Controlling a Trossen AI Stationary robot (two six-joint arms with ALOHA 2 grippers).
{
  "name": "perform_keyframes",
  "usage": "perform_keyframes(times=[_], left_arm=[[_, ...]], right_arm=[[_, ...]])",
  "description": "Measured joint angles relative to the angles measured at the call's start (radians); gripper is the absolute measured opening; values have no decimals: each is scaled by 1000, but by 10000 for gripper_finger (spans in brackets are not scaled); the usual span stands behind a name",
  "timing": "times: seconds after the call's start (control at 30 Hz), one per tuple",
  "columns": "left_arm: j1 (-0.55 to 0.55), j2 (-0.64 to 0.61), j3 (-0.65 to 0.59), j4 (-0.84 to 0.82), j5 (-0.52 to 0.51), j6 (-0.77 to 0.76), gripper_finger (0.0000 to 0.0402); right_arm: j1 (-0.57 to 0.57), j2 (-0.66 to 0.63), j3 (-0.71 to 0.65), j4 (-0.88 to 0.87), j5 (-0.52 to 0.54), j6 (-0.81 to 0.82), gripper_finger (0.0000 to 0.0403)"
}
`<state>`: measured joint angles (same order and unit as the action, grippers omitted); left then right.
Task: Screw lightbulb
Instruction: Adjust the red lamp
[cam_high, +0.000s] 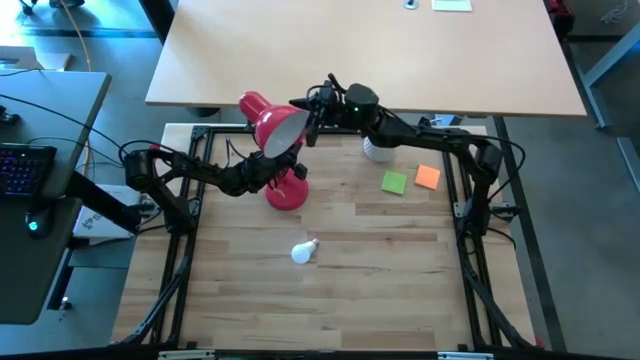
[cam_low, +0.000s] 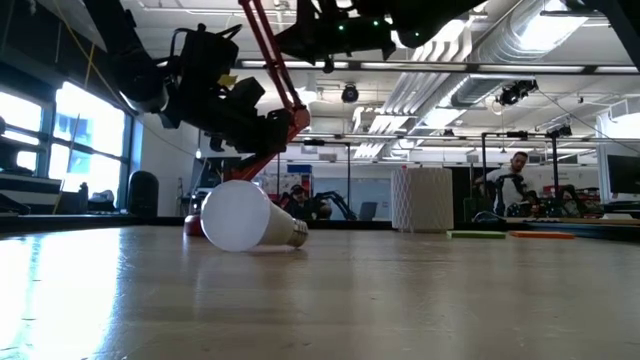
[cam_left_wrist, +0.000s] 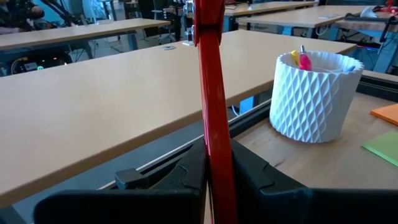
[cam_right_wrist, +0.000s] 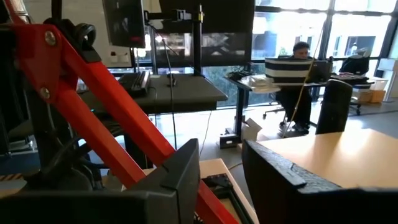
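Observation:
The small white lightbulb (cam_high: 303, 250) lies on its side on the wooden table, near the middle, and no gripper touches it; it also shows in the low view (cam_low: 245, 216). The red desk lamp stands on its round base (cam_high: 287, 192), with its shade (cam_high: 275, 125) tilted up behind. My left gripper (cam_high: 268, 170) is shut on the lamp's red arm well above the base. My right gripper (cam_high: 313, 112) is open beside the shade, and in its wrist view the lamp's upper red arm (cam_right_wrist: 118, 118) runs slantwise past its fingers (cam_right_wrist: 180, 171). My left gripper pinches the lamp's thin red arm (cam_left_wrist: 214, 124) between its two fingers (cam_left_wrist: 186, 174), which lie across it and come level from the table's left. The arm stands upright in the hold, and the lamp's base rests on the table. My right gripper: I cannot tell whether its fingers touch the lamp's arm.
A white lattice pen cup (cam_high: 378, 150) stands at the back right and also shows in the left wrist view (cam_left_wrist: 317, 93). A green note (cam_high: 394, 182) and an orange note (cam_high: 428, 177) lie beside it. A wooden desk (cam_high: 360, 50) stands beyond the table's far edge. People sit in the room behind.

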<state>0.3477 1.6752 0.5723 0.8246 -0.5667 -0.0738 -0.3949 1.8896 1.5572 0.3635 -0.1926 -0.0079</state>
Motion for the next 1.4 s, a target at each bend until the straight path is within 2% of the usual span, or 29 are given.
perform_keyframes(times=[0.4,0.77,1.1,1.23,1.4], left_arm=[[0,0,0,2,5,9,33],[0,0,-2,11,9,14,33],[0,0,-2,16,5,11,34],[0,-4,-2,13,1,16,49],[-1,-29,-4,-9,12,32,95]], right_arm=[[6,-2,4,-79,-42,4,127],[31,73,2,-75,-101,10,136],[15,39,-6,-38,-43,0,136],[-10,-19,-7,-102,-29,-3,136],[-32,-58,-3,-226,-17,-13,135]])
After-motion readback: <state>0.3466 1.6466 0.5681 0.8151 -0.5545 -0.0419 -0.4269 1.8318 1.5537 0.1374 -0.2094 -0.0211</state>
